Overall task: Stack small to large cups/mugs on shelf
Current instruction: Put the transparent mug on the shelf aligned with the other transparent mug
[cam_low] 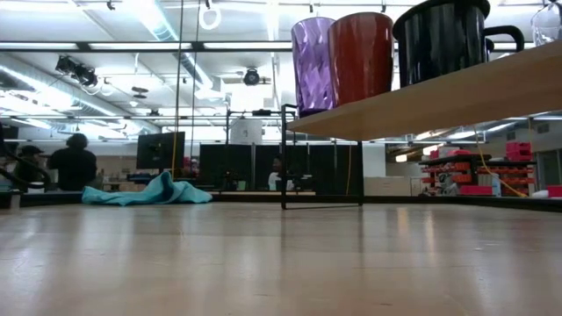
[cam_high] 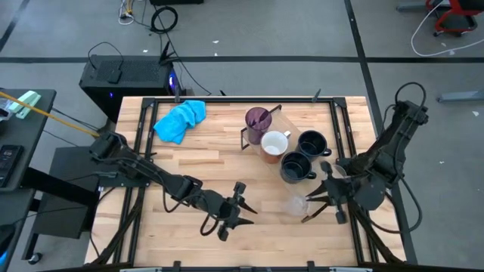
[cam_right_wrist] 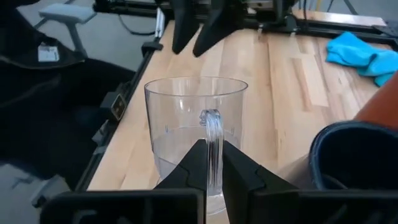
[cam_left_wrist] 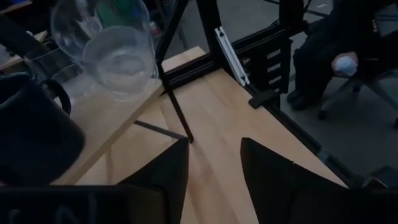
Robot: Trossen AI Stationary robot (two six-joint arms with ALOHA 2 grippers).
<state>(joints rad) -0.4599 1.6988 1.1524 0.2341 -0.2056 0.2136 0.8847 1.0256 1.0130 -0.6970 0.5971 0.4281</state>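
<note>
The shelf (cam_high: 281, 122) is a light board on a black wire frame, running from the far middle toward the near right. On it stand a purple tumbler (cam_high: 258, 119), a mug that is white inside and red-brown outside (cam_high: 274, 143), and two dark mugs (cam_high: 311, 143) (cam_high: 295, 166). A clear handled glass (cam_right_wrist: 196, 121) is held at the shelf's near end (cam_left_wrist: 109, 118). My right gripper (cam_right_wrist: 211, 163) is shut on its handle. My left gripper (cam_high: 243, 205) is open and empty, well above the table to the glass's left. My right gripper pinches the clear glass's handle (cam_right_wrist: 212, 127) between its two fingers. The fingers come about level from the table's right side. The glass is upright with its mouth up. Its base (cam_left_wrist: 121, 87) is in the air at the shelf's edge.
A bright blue cloth (cam_high: 181, 119) lies at the table's far left. Bare tabletop (cam_high: 197, 170) lies left of the shelf. The shelf's black wire leg (cam_left_wrist: 177, 112) stands between my left gripper and the glass. People sit in the room beyond the table (cam_low: 75, 162).
</note>
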